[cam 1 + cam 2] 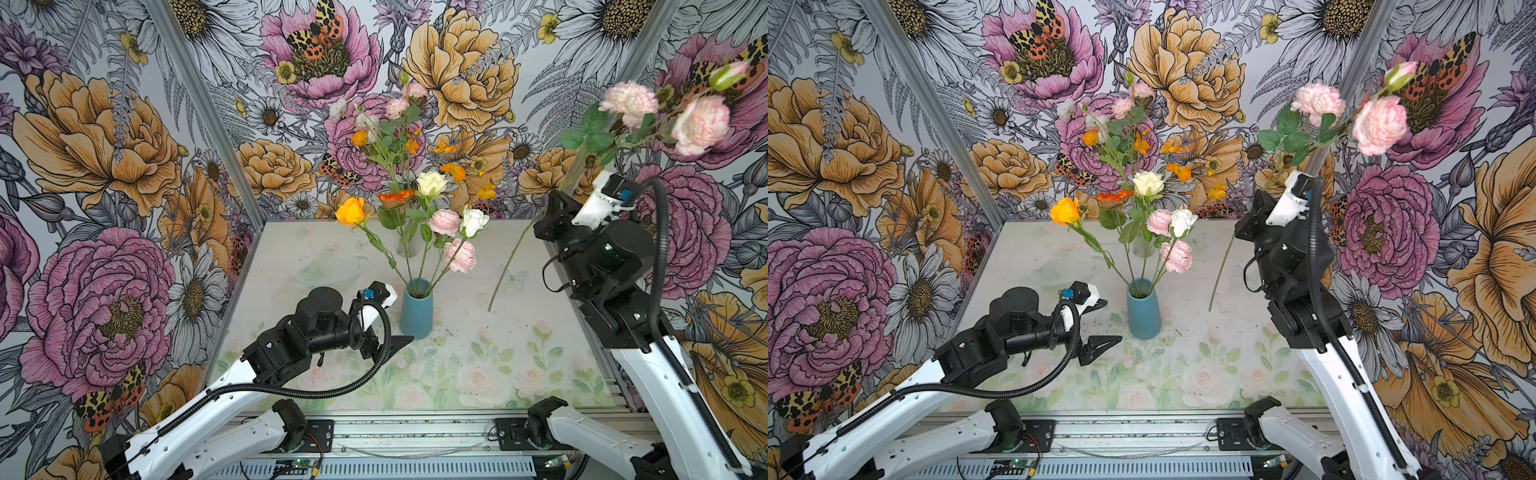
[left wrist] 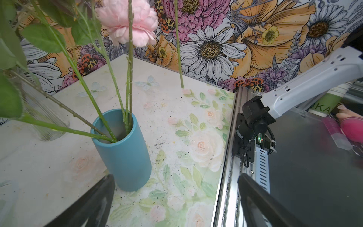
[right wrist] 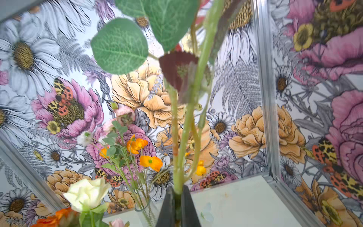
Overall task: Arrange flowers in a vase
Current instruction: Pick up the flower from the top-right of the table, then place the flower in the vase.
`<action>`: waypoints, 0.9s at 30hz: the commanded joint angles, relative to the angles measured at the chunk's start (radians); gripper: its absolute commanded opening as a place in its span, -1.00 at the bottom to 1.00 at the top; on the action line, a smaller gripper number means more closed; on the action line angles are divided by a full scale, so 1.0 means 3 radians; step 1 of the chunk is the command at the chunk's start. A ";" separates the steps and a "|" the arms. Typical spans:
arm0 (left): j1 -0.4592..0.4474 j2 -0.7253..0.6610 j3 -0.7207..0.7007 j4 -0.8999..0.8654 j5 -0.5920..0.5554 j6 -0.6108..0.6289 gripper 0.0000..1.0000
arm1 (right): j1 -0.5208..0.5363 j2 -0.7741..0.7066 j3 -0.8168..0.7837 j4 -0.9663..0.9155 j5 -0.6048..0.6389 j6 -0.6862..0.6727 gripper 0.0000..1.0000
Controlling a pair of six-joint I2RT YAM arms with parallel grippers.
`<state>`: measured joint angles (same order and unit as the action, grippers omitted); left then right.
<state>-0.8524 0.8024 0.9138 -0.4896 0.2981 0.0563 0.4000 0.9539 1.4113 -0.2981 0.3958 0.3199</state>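
Note:
A blue vase (image 1: 417, 309) (image 1: 1144, 311) (image 2: 123, 151) stands mid-table with several flowers (image 1: 444, 222) in it: an orange rose (image 1: 351, 211), a cream rose (image 1: 431, 183) and pink and white heads. My left gripper (image 1: 395, 318) (image 1: 1106, 323) (image 2: 176, 196) is open just left of the vase, holding nothing. My right gripper (image 1: 559, 198) (image 1: 1262, 204) (image 3: 177, 198) is raised at the right, shut on the long stem of a pink flower (image 1: 700, 124) (image 1: 1379, 124). The stem's cut end (image 1: 491, 308) hangs above the table, right of the vase.
A clear glass vase (image 1: 409, 246) (image 3: 145, 211) with orange and pink stems stands behind the blue one. A clear glass dish (image 1: 328, 270) lies at back left. Printed floral walls close three sides. An aluminium rail (image 1: 415, 432) with both arm bases runs along the front edge.

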 commanded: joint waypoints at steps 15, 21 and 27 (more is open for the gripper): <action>0.0011 -0.0168 -0.0287 0.0001 0.0192 -0.0427 0.97 | 0.0497 0.0109 0.0249 0.1300 -0.1784 0.0259 -1.00; 0.0003 -0.0229 -0.0315 0.0004 0.0142 -0.0426 0.97 | 0.0678 0.0358 0.0239 0.1373 -0.1812 0.0362 -1.00; -0.0007 -0.0281 -0.0350 0.0005 0.0131 -0.0453 0.97 | 0.0938 0.0497 -0.0072 0.1730 -0.1651 -0.0085 -1.00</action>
<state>-0.8524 0.7357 0.8326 -0.4953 0.3416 -0.0593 0.6559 1.0882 1.4136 0.1349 -0.1101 0.3668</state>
